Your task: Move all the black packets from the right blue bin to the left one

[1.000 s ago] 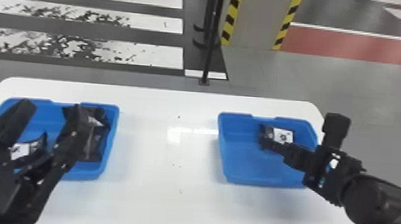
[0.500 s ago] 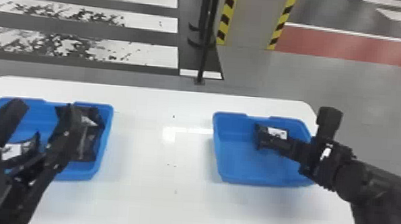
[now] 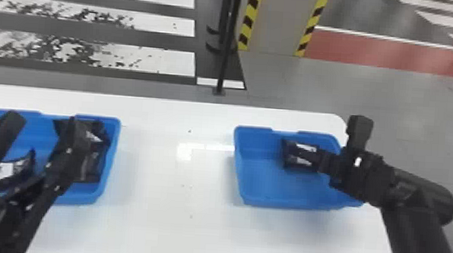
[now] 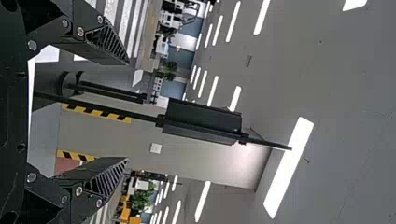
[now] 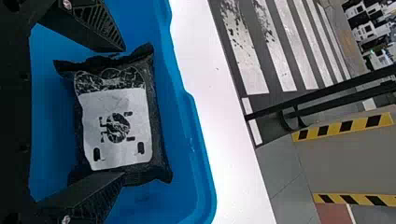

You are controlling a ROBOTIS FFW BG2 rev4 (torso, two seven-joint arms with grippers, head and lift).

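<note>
One black packet (image 5: 116, 100) left in right blue bin (image 3: 285, 204), near 12 o'clock; right claw (image 5: 124, 111) spread around it, no grip yet. Left blue bin (image 3: 83, 198), at 9 o'clock from there, holds at least two packets (image 3: 91, 164); left claw (image 4: 127, 111) spread. Looks like one transfer to go.

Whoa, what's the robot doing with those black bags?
Its right gripper has open fingers on either side of a black packet in the right blue bin. At least two packets lie in the left bin, where the packets should go. The left gripper is open nearby.
</note>
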